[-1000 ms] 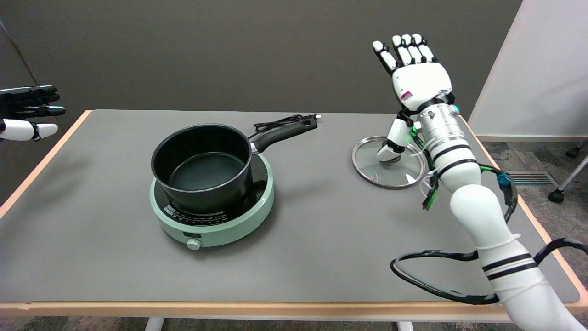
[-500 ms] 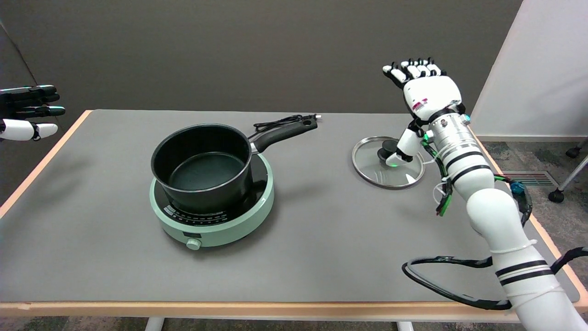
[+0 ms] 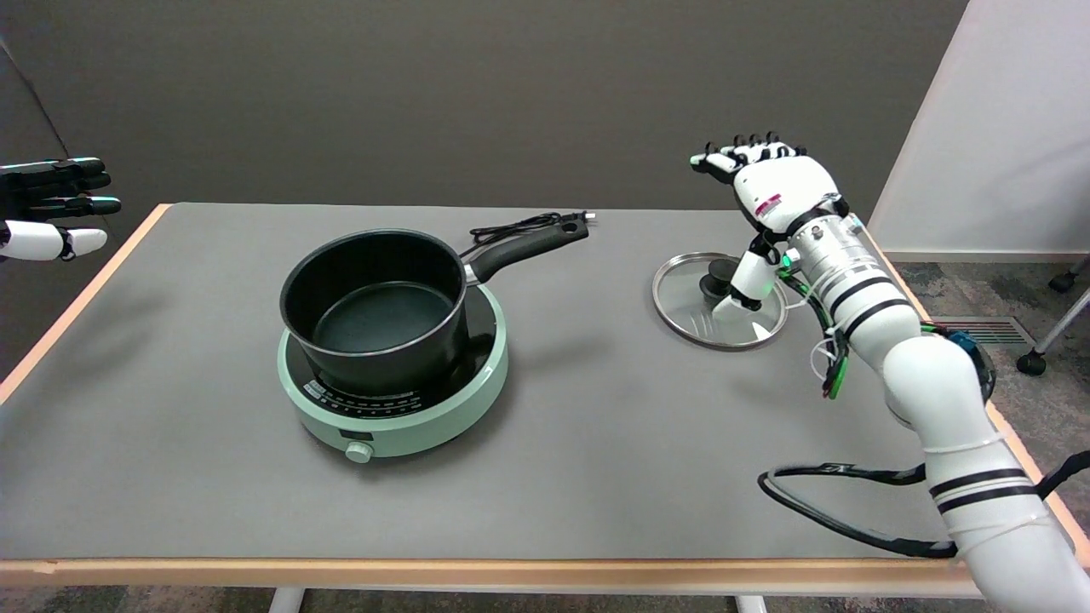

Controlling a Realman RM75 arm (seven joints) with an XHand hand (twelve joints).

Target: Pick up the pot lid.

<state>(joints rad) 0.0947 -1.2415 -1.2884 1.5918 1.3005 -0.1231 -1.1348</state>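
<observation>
Nearest me, a loop of black cable (image 3: 839, 519) hangs from the right arm (image 3: 937, 400) and droops toward the worktop's (image 3: 596, 477) near right corner. The arm rises from there along the right edge.

Further in, left of the middle, a green hot plate (image 3: 392, 409) carries a black saucepan (image 3: 375, 306), open on top, its handle pointing toward the far edge. A black power cord (image 3: 519, 226) lies just beyond the handle, near the far edge.

The pot lid (image 3: 719, 300), glass with a metal rim, lies flat on the worktop toward the far right corner, well apart from the saucepan. Its dark knob (image 3: 717, 272) stands up at its middle.

Above and just behind the lid hangs the right hand (image 3: 766, 191). It holds nothing. Its fingers (image 3: 749, 153) are bent forward at the tips but still apart, reaching out over the lid's far side, while the thumb (image 3: 748, 285) points down and sits just beside the knob on its right. I cannot tell whether the thumb touches the knob or the glass.

As I judge it, the reach is nearly done but the grasp is not. The lid is not yet off the worktop. What remains is to bring the fingers down opposite the thumb, close on the knob, and lift.

At the far left, off the worktop's edge, the idle left hand (image 3: 51, 204) hangs in the air.
</observation>
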